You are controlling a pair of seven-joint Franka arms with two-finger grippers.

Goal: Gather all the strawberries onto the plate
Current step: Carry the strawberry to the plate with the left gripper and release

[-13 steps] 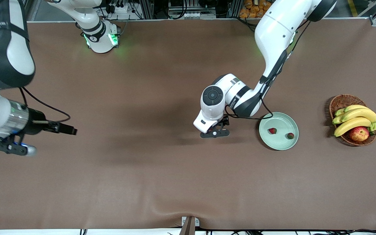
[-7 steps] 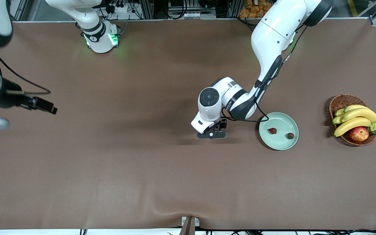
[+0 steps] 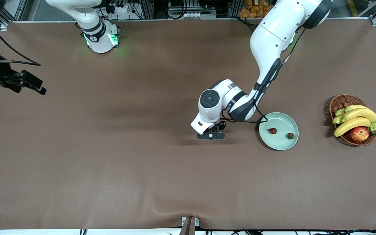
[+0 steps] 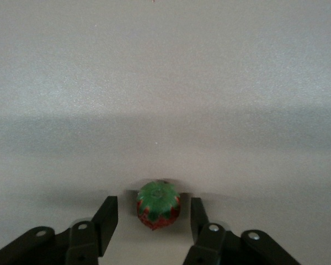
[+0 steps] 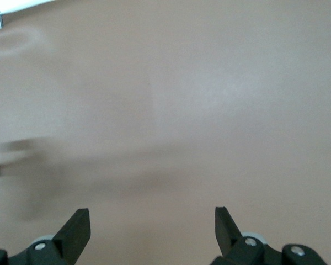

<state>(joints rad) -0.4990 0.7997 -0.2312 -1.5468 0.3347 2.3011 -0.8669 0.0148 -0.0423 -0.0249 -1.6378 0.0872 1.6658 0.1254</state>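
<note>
the left hand (image 4: 153, 212) sits low on the bench (image 3: 142, 163), fingers apart around the last strawberry (image 4: 158, 205), gaps either side, set to pinch. 2 strawberries (image 3: 272, 131) lie in the plate (image 3: 281, 143) nearby. the right hand (image 5: 153, 223) rises away, spread.

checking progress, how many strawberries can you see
3: two lie in the plate, one nearer its middle, one by the basket-side rim; the third sits on the table between the left tool's fingers.

Two white Franka arms with black joints
Black cables trailed along each arm (image 3: 274, 42); green lights glowed on one base (image 3: 101, 39); black end effector fingers (image 4: 105, 221) bore silver screws.
</note>
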